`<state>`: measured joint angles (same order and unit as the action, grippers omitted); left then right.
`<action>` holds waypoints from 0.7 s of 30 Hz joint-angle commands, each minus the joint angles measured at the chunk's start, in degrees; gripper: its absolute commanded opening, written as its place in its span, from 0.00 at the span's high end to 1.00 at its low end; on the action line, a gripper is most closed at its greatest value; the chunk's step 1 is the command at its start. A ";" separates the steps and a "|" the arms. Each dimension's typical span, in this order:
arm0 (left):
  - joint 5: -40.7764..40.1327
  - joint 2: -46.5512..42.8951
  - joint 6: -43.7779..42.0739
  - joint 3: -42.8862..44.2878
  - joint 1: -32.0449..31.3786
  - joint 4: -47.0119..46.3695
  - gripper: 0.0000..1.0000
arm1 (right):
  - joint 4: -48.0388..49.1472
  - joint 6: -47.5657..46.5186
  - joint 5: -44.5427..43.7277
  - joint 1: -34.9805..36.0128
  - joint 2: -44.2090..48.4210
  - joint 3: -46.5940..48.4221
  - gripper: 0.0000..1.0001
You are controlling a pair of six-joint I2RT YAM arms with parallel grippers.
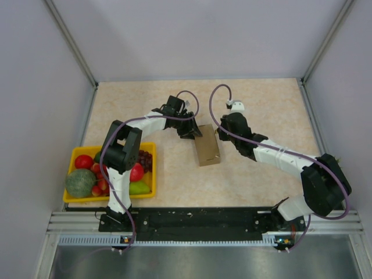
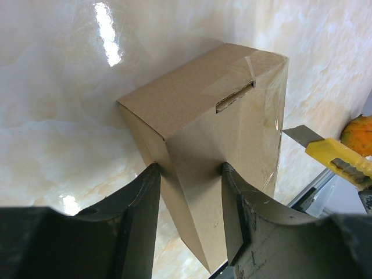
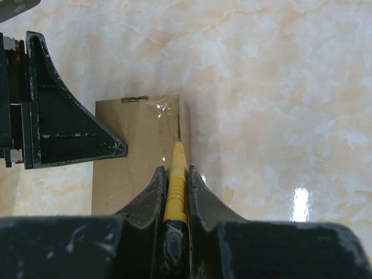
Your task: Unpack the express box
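The express box (image 1: 207, 145), small and of brown cardboard, stands mid-table with clear tape over its slotted flap (image 2: 235, 96). My left gripper (image 1: 190, 129) is shut on the box's far left corner; the left wrist view shows its two fingers (image 2: 145, 197) pressing opposite cardboard faces (image 2: 215, 116). My right gripper (image 3: 176, 170) is shut on a yellow utility knife (image 3: 176, 186). The knife's blade tip (image 2: 301, 135) touches the taped right edge of the box (image 3: 133, 157). From above, the right gripper (image 1: 224, 129) sits just right of the box.
A yellow fruit tray (image 1: 78, 152) full of fruit stands at the near left, beside the left arm's base. Grey walls close in the table at the left, back and right. A metal rail (image 1: 197, 221) runs along the near edge.
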<state>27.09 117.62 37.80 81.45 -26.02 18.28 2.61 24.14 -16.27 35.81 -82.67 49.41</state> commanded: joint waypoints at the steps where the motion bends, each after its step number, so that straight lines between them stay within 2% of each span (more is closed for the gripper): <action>1: -6.35 3.23 -0.10 -0.85 0.09 2.11 0.83 | -2.35 1.61 0.45 -0.22 0.50 2.01 1.00; 21: -6.79 3.14 2.72 -1.91 0.09 2.72 0.86 | -5.34 3.19 0.28 -0.04 1.99 0.34 1.00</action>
<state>26.94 117.62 39.72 81.43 -26.02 18.35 0.43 26.68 -16.47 35.81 -82.21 49.58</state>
